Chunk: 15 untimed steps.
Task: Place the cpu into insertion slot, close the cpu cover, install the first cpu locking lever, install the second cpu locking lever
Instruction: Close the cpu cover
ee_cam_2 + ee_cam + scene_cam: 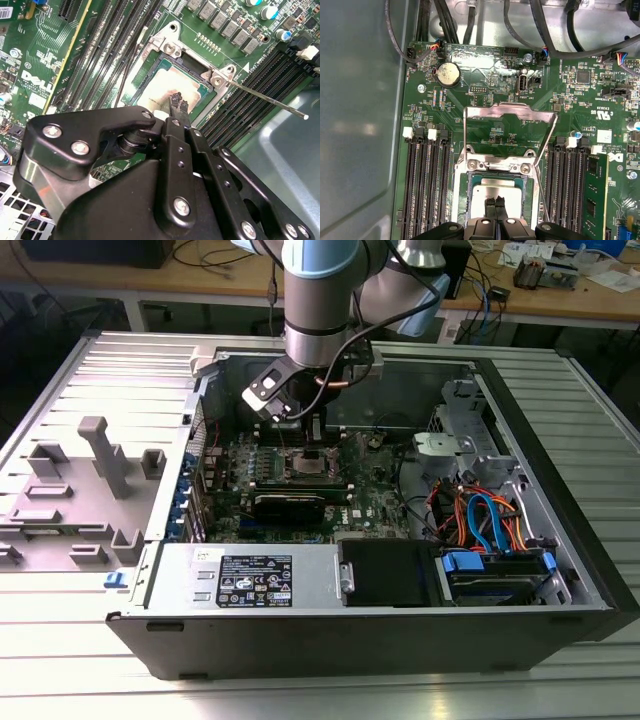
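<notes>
The cpu [495, 189] lies flat in the insertion slot [459, 195], its silvery top showing in both wrist views [162, 85]. The cpu cover [510, 111] stands open, tilted up from its hinge behind the socket. My gripper [495, 202] hangs just over the cpu's near edge with its fingertips [181, 106] pressed together and nothing between them. One thin locking lever [265, 100] sticks out raised beside the socket; a second, darker one [127, 70] runs along the other side. In the exterior view the gripper [312, 435] reaches down into the computer case over the socket [310, 462].
Long black memory slots [427, 190] flank the socket on both sides. A coin battery [448, 74] and cables [540, 30] lie beyond the cover. The case holds a black drive box [385, 572], blue and orange wires [485, 515] and a grey wall [360, 125] close by.
</notes>
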{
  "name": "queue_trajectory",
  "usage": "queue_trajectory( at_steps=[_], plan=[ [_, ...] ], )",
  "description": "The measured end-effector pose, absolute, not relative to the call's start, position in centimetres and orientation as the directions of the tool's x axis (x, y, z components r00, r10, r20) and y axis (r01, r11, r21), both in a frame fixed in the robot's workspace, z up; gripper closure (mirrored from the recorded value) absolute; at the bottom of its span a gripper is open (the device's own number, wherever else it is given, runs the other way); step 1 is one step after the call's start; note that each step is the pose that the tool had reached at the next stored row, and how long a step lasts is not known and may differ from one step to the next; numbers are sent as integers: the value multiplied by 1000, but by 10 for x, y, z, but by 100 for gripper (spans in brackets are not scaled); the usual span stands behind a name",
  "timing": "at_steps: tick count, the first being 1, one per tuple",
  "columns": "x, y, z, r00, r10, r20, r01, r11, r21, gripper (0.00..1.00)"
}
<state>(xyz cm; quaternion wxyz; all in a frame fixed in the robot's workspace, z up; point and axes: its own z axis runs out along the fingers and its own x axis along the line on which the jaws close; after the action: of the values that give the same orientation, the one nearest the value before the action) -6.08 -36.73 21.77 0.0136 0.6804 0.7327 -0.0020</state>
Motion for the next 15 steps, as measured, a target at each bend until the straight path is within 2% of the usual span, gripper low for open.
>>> queue_trajectory(
  at_steps=[15],
  plan=[
    [-61,-368,219,-74,997,-20,997,74,16,89]
  ],
)
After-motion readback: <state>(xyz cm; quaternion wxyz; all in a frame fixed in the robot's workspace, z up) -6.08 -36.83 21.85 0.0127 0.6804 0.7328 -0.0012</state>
